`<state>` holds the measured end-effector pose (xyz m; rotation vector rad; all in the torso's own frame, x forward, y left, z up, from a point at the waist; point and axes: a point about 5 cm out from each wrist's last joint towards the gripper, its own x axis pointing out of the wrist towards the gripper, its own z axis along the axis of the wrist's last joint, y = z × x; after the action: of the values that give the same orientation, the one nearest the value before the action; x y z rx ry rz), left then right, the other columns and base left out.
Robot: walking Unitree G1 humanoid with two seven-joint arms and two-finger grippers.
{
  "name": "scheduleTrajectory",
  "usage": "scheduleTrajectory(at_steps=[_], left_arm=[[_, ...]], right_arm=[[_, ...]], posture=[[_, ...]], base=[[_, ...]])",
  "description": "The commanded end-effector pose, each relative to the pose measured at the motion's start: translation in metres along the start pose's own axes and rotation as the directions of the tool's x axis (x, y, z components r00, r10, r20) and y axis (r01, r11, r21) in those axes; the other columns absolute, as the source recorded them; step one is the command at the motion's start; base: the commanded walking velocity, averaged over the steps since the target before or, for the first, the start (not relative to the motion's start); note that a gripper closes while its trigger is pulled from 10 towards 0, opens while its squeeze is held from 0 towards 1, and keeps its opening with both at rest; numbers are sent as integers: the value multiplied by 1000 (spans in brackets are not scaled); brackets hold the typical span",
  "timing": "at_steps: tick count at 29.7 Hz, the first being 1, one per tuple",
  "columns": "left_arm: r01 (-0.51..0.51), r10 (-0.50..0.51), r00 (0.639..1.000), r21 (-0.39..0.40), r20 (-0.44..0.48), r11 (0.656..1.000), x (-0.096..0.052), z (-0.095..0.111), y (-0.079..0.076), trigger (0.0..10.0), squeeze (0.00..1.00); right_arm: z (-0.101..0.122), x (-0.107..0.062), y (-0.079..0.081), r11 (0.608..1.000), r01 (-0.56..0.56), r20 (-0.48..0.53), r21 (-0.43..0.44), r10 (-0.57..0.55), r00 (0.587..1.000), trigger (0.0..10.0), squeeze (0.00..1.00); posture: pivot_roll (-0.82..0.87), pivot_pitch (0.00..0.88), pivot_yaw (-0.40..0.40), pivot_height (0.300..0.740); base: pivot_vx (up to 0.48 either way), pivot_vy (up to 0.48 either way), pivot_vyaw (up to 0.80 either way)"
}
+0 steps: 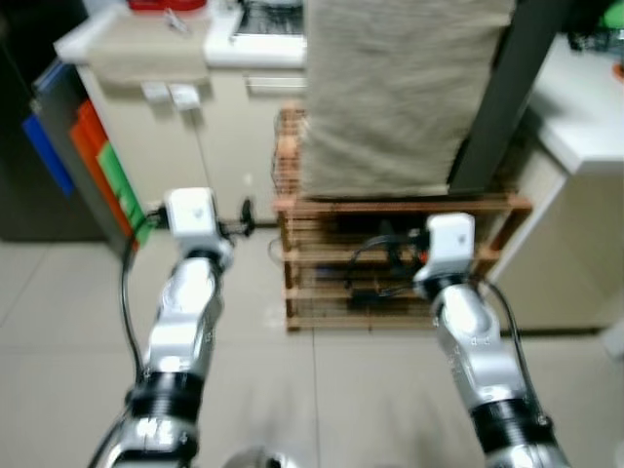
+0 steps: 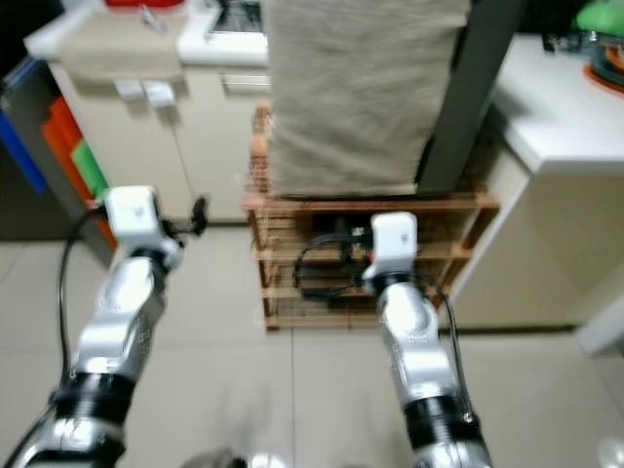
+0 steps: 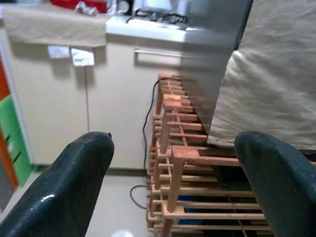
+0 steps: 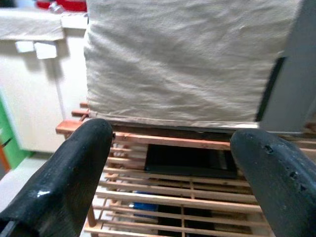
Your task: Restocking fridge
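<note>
A beige cloth [image 1: 400, 93] with a fine woven texture drapes over the grey appliance on the reddish-brown slatted wooden rack [image 1: 390, 263]; black boxes [image 1: 375, 268] sit inside the rack; cream cabinets [image 1: 195, 136] stand far left, with a red object [image 1: 166, 5] on top; blue, orange and green panels [image 1: 88, 161] lean at the left; the floor tiles [image 1: 58, 322] are pale grey; both arms are silver with black fingers [image 3: 74, 187].

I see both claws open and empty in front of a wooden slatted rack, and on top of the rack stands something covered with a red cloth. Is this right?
Not quite: the cloth is beige, not red, as the right wrist view shows. The rest holds: the left claw and the right claw are open and empty before the wooden slatted rack, and the covered thing stands on top of it.
</note>
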<state>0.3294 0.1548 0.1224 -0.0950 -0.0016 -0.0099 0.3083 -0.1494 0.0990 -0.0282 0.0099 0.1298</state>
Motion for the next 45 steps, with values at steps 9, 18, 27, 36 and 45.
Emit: scheduleTrajectory(at_steps=[9,18,27,36,45], left_arm=[[-57,56,998,17,32,998,2,8,11,10000,0],[-75,75,997,16,25,997,1,8,18,10000,0],[-91,90,996,35,17,995,0,7,23,10000,0],[-66,66,998,25,22,997,1,8,19,10000,0],[-39,38,999,27,29,999,0,10,17,10000,0]], right_arm=[[5,-3,4,1000,-13,20,5,13,1000,10000,0],[7,-2,11,999,-38,32,21,37,999,10000,0],[4,-11,-5,998,23,17,53,-24,1000,10000,0],[6,-6,-4,998,32,15,47,-33,999,10000,0],[9,-5,-2,998,8,34,64,-11,999,10000,0]], posture=[[-83,0,6,740],[-69,0,8,740],[-73,0,16,740],[-76,0,19,740],[-76,0,19,740]], base=[[134,0,0],[458,0,0],[427,142,0],[355,283,0],[0,480,-785]])
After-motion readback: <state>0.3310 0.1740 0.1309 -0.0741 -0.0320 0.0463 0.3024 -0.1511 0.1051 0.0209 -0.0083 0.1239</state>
